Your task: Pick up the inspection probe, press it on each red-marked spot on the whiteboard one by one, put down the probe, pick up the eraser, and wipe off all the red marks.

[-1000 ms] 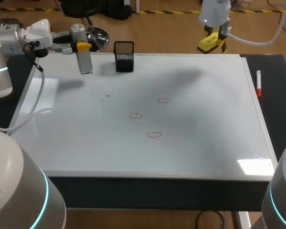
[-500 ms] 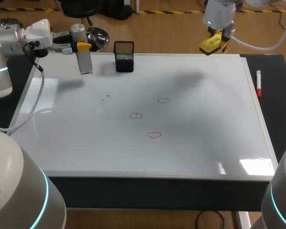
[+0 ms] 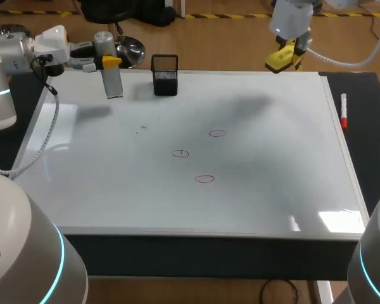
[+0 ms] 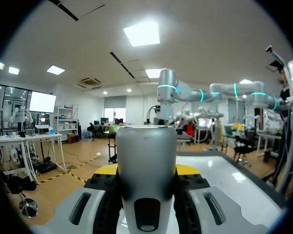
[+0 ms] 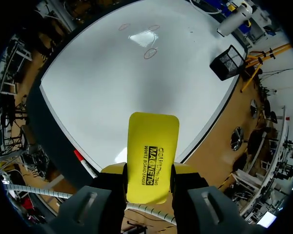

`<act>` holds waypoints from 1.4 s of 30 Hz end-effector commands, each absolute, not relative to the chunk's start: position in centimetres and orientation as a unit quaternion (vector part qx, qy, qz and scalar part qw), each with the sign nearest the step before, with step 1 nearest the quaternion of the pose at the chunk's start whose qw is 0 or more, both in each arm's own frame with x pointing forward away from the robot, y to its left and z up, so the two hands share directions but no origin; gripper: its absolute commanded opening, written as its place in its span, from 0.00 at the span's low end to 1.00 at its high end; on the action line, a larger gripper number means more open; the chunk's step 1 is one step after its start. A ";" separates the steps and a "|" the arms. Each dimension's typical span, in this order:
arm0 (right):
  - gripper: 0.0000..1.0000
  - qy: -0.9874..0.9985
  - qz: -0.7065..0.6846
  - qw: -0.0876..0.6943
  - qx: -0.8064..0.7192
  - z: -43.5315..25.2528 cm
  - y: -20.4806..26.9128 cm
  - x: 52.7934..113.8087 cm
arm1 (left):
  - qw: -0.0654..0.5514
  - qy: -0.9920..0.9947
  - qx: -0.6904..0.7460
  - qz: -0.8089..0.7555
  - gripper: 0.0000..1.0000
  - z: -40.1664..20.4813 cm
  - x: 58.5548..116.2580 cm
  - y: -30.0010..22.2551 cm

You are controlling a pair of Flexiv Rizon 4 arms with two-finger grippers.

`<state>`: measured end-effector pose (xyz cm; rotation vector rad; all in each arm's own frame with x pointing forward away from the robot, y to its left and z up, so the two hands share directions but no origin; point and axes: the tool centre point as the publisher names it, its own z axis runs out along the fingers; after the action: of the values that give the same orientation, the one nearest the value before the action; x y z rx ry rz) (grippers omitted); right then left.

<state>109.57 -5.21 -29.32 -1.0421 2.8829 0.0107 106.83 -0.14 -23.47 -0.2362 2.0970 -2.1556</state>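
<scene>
The inspection probe (image 3: 113,81), a grey cylinder, stands upright over the whiteboard's (image 3: 272,190) far left corner, and my left gripper (image 3: 106,62) is shut on it. In the left wrist view the probe (image 4: 146,161) fills the gap between the yellow-tipped fingers (image 4: 106,169). My right gripper (image 3: 282,56) is shut on the yellow eraser (image 3: 277,59), hanging just beyond the board's far edge. The eraser (image 5: 152,156) shows clamped in the right wrist view. Three red ring marks (image 3: 218,133), (image 3: 180,153), (image 3: 204,179) lie near the board's middle, far from both grippers.
A black mesh pen holder (image 3: 164,75) stands at the far edge, right of the probe. A red marker (image 3: 344,111) lies on the dark strip along the whiteboard's right side. Faint grey smudges cover the board's middle.
My right arm shifted the eraser slightly to the right and a little nearer, then stopped. The left arm and probe have not moved.
</scene>
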 end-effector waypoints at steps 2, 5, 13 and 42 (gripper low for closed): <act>0.00 0.940 0.002 0.037 -0.340 -29.2 -5.3 109.6 | 0.065 0.694 -0.079 -0.713 0.00 -23.3 106.7 -0.2; 0.00 0.940 0.002 0.037 -0.340 -29.2 -5.3 109.6 | 0.065 0.694 -0.079 -0.713 0.00 -23.3 106.7 -0.2; 0.00 0.940 0.002 0.037 -0.340 -29.2 -5.3 109.6 | 0.065 0.694 -0.079 -0.713 0.00 -23.3 106.7 -0.2; 0.00 0.940 0.002 0.037 -0.340 -29.2 -5.3 109.6 | 0.065 0.694 -0.079 -0.713 0.00 -23.3 106.7 -0.2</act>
<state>109.57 -5.21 -29.32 -1.0421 2.8829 0.0107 106.83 -0.14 -23.47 -0.2362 2.0971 -2.1555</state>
